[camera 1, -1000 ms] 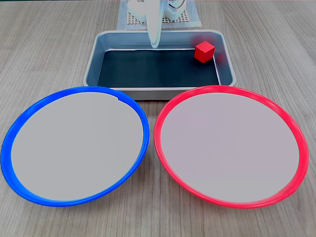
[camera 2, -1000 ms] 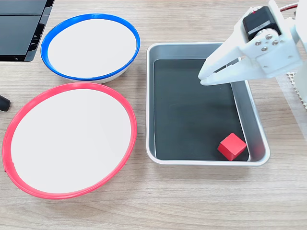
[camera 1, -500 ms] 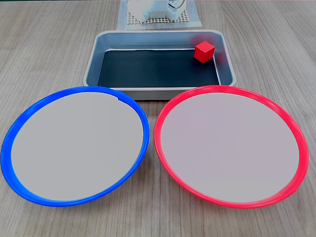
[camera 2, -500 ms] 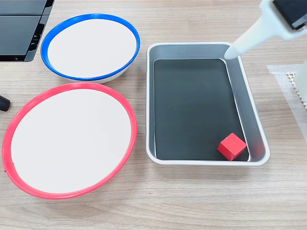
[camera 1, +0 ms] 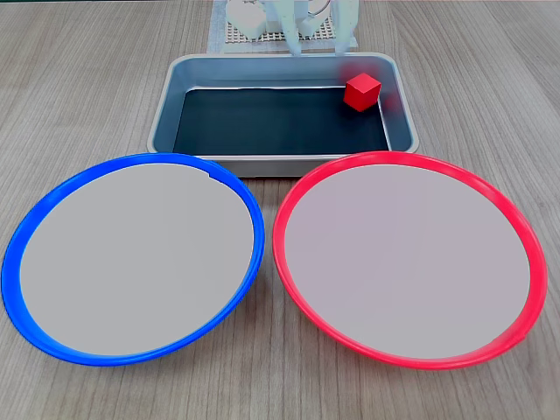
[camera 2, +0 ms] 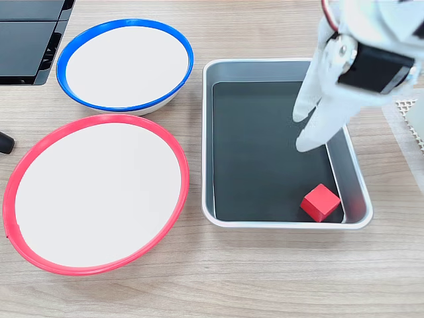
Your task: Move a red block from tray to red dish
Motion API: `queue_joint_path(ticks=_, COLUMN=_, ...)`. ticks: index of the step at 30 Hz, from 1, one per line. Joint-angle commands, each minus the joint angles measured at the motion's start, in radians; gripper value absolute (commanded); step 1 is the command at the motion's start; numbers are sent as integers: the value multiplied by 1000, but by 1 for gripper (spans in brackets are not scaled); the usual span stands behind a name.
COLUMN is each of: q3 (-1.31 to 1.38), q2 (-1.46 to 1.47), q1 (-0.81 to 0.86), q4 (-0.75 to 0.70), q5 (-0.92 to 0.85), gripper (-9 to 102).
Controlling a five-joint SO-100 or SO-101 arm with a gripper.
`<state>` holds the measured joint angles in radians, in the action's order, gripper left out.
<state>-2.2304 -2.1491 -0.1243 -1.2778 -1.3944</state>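
The worktop [camera 2: 265,278] is pale wood grain, and everything lies below or to the side of the pincer [camera 2: 303,132], which hangs over the tray. Well away to its left in the fixed view from above sit the two big plates: the red dish [camera 2: 20,179], bare, and beyond it the blue dish [camera 2: 126,23], also bare. Directly beneath the pincer is the tray [camera 2: 207,132], grey-walled with a black floor. The block [camera 2: 320,201] rests on that floor in the corner of the tray, below the fingertips and a little to their right in this view, well clear of them and not touched. It is a cube, so no long axis matters, though it sits turned at an angle to the tray walls. The two white fingers stand slightly apart, gripping nothing. Judging from this, the coming move is a descent toward that corner.
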Motion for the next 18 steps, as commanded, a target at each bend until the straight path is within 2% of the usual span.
queue_joint_path(ticks=1, q3=0, q2=63, q1=-11, q4=23, q5=-164, gripper=18)
queue_joint_path(ticks=4, q3=9, q2=101, q1=-51, q4=18, q5=-245, gripper=20)
queue_joint_path(ticks=14, q3=52, q2=160, q1=-164, q4=-8, q5=-296, gripper=19)
queue_joint_path(ticks=18, q3=32, q2=179, q1=-198, q4=51, q5=-302, gripper=19)
